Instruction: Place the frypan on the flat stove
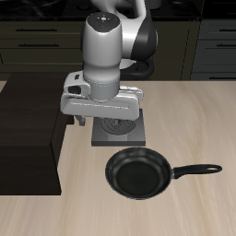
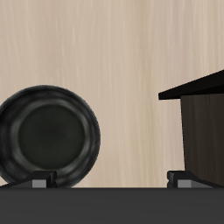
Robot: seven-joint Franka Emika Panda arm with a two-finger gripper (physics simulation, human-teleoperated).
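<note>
My gripper hangs empty above the table, its fingers spread well apart with nothing between them. Directly beneath it, and partly hidden by it in the exterior view, lies the stove, flat on the wood. I hover over the goal, not over the thing I must fetch.

A little farther out, toward the table's front edge, sits the pan, upright on the table and just clear of the stove's near corner. Its handle runs straight away from the bowl, along the front edge. The bowl holds nothing; I see only its glossy black floor.

To take it well, I judge I should travel forward, turn my fingers across the handle, and close near where it joins the bowl, so the heavy round end does not sag or swing. Then lift level.

Close by to the side stands the dark cabinet, which I should keep clear of.
</note>
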